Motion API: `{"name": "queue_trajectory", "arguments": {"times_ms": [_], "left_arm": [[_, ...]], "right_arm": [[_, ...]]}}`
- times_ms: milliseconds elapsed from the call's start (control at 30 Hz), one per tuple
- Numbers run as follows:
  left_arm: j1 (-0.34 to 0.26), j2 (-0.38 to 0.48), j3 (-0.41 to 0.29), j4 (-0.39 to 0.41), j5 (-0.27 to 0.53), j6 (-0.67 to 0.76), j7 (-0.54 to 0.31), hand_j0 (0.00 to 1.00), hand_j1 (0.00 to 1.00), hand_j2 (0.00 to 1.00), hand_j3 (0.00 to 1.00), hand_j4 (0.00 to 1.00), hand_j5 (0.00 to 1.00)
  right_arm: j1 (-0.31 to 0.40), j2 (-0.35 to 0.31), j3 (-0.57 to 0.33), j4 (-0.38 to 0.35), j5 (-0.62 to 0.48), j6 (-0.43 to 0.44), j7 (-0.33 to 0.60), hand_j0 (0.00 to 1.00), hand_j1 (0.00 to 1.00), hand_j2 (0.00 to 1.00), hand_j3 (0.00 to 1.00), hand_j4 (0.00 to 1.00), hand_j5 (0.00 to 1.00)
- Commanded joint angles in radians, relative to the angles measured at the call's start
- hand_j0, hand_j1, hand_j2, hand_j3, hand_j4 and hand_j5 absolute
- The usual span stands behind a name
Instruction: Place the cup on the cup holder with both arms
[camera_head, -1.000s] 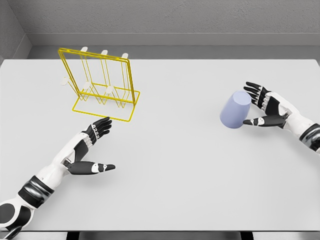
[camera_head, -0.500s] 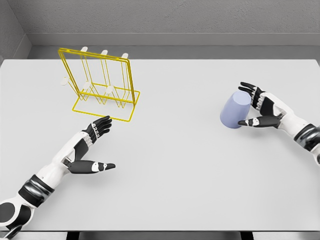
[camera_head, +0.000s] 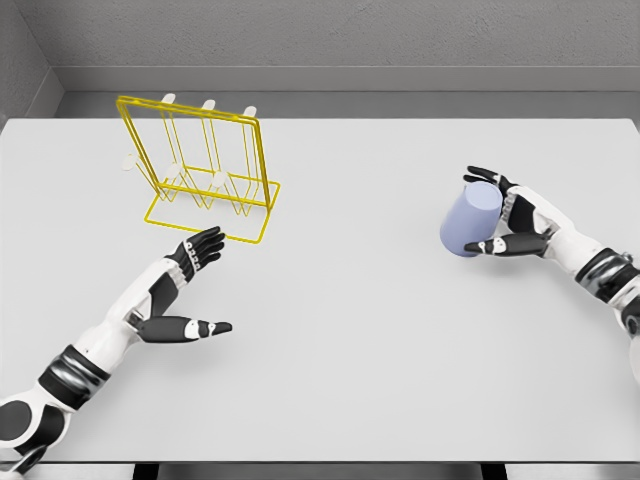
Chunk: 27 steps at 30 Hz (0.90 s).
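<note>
Cup (camera_head: 471, 220), smooth lavender cylinder, upside down mid-right, right hand (camera_head: 515, 220) cupped around it; left hand (camera_head: 180, 296) spread near yellow wire holder (camera_head: 200, 165).

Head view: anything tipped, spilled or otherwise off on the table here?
The lavender cup stands upside down, not leaning, within the right hand. The yellow cup holder stands upright. The left hand is open and holds nothing. No spill shows.

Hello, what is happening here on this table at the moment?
The right hand is closing around a lilac cup on the right side of the table, fingers behind it and thumb in front. The left hand hovers open near the yellow holder, which carries no cup yet.
</note>
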<state>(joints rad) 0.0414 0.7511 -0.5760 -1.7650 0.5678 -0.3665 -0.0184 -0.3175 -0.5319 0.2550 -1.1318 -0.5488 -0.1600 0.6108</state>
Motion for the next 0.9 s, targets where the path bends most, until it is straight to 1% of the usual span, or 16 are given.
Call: {"name": "queue_trajectory", "arguments": {"times_ms": [0, 33, 100, 200, 333, 500, 867], "left_arm": [[0.0, -0.007, 0.001, -0.001, 0.001, 0.0, 0.0, 1.0, 1.0, 1.0, 1.0, 1.0, 1.0], [0.0, -0.009, 0.001, -0.001, 0.001, 0.0, 0.0, 1.0, 1.0, 1.0, 1.0, 1.0, 1.0], [-0.002, -0.009, -0.001, -0.001, 0.001, 0.0, 0.0, 1.0, 1.0, 1.0, 1.0, 1.0, 1.0], [-0.002, -0.016, 0.001, -0.001, 0.0, 0.001, 0.0, 1.0, 1.0, 1.0, 1.0, 1.0, 1.0], [-0.003, -0.035, 0.001, -0.001, 0.0, 0.001, 0.0, 1.0, 1.0, 1.0, 1.0, 1.0, 1.0], [-0.011, -0.049, -0.001, -0.001, -0.002, 0.024, 0.0, 1.0, 1.0, 1.0, 1.0, 1.0, 1.0], [-0.011, -0.049, 0.001, -0.001, -0.002, 0.028, 0.0, 1.0, 1.0, 1.0, 1.0, 1.0, 1.0]], "right_arm": [[0.0, 0.004, 0.0, 0.0, -0.005, -0.012, 0.0, 0.89, 0.89, 0.89, 0.89, 0.89, 0.89], [0.0, 0.012, 0.001, 0.0, -0.005, -0.012, 0.0, 0.83, 0.83, 0.83, 0.83, 0.83, 0.83], [0.0, 0.018, 0.0, 0.0, -0.005, -0.012, 0.0, 0.78, 0.78, 0.78, 0.78, 0.78, 0.78], [0.003, 0.02, 0.0, 0.0, -0.006, -0.012, 0.0, 0.67, 0.67, 0.67, 0.67, 0.67, 0.67], [0.005, 0.024, 0.0, 0.0, -0.006, -0.012, 0.0, 0.67, 0.67, 0.67, 0.67, 0.67, 0.67], [0.005, 0.021, 0.0, -0.005, -0.006, -0.013, 0.0, 0.58, 0.58, 0.58, 0.58, 0.58, 0.58], [0.006, 0.018, 0.003, -0.016, -0.01, -0.018, 0.0, 0.56, 0.56, 0.56, 0.56, 0.56, 0.56]]}}
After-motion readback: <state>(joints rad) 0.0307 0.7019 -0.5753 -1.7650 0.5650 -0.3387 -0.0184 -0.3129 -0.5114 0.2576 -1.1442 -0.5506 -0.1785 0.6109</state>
